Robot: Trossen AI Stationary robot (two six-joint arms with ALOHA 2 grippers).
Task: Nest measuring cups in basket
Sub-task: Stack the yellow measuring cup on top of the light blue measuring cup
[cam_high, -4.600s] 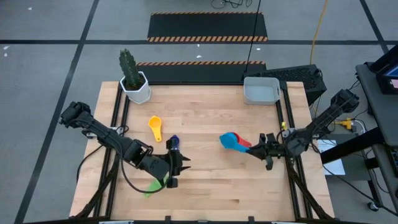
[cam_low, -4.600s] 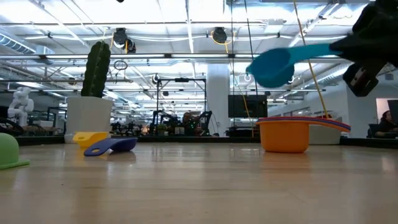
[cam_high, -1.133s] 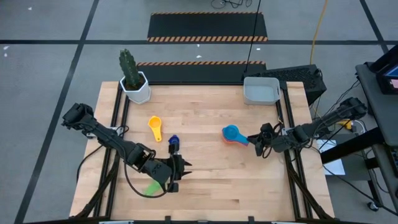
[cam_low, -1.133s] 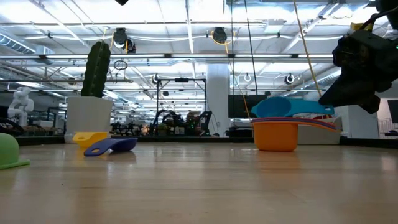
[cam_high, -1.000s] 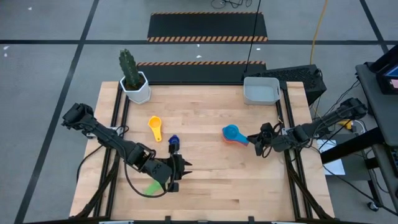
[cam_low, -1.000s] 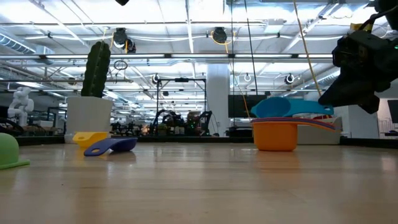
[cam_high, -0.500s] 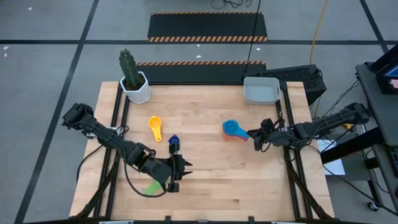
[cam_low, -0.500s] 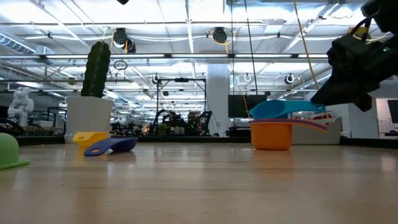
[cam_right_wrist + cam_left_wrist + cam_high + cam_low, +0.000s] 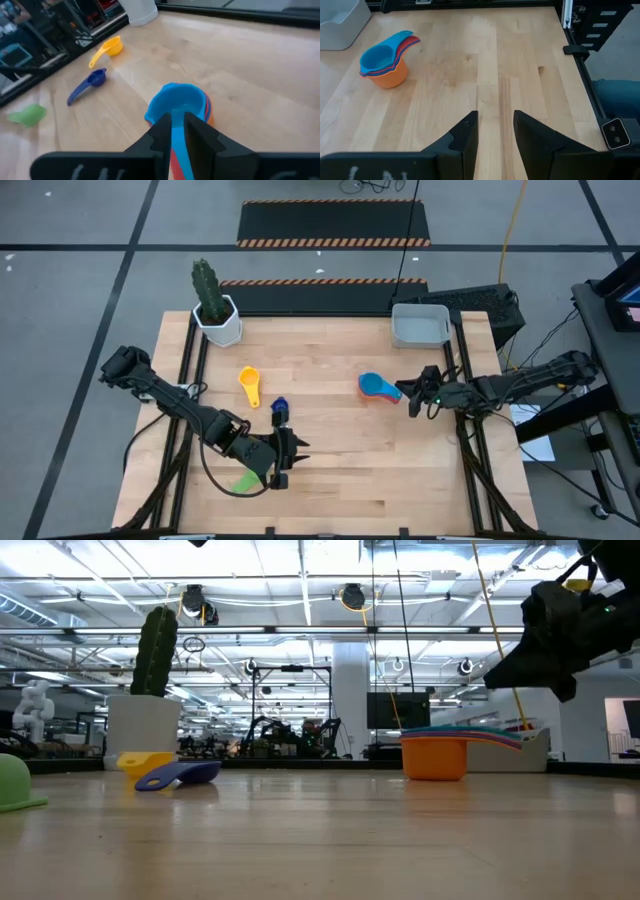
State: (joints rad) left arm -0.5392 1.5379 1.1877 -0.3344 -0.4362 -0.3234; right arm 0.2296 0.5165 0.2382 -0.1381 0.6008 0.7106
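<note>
— On the table's (image 9: 330, 470) right half: item one, a nested stack (image 9: 375, 388) of measuring cups, light blue on top, red showing at the edge, orange at the bottom. How is it held?

— It isn't, as far as can be judged. The right gripper (image 9: 408, 392) hovers above the handle end; in its wrist view the light blue handle (image 9: 177, 142) lies below the two fingers (image 9: 159, 131), which are nearly shut. In the low view the orange cup (image 9: 434, 759) appears to rest on the wood.

— Item two?

— The basket (image 9: 420, 326), light grey, at the far right corner, well apart from the stack. No cup shows in it.

— Loose cups?

— Three on the left half. Yellow cup (image 9: 249, 382) mid-table; dark blue cup (image 9: 279, 409) near it, toward the front; green cup (image 9: 243, 481) at the front, just beside the left arm.

— And the left gripper?

— Left gripper (image 9: 284, 455) hovers high near the dark blue cup, fingers (image 9: 465, 137) parted, nothing between them. It looks to be waiting.

— Other entries?

— A cactus (image 9: 206, 288) in a white pot (image 9: 221, 326), far left corner; not part of the job.

— Why a stack outside the basket?

— Likely for economy: nesting first lets several cups travel in one carry. Handles lie together toward the right arm, giving it one place to grip. Three cups remain unnested.
</note>
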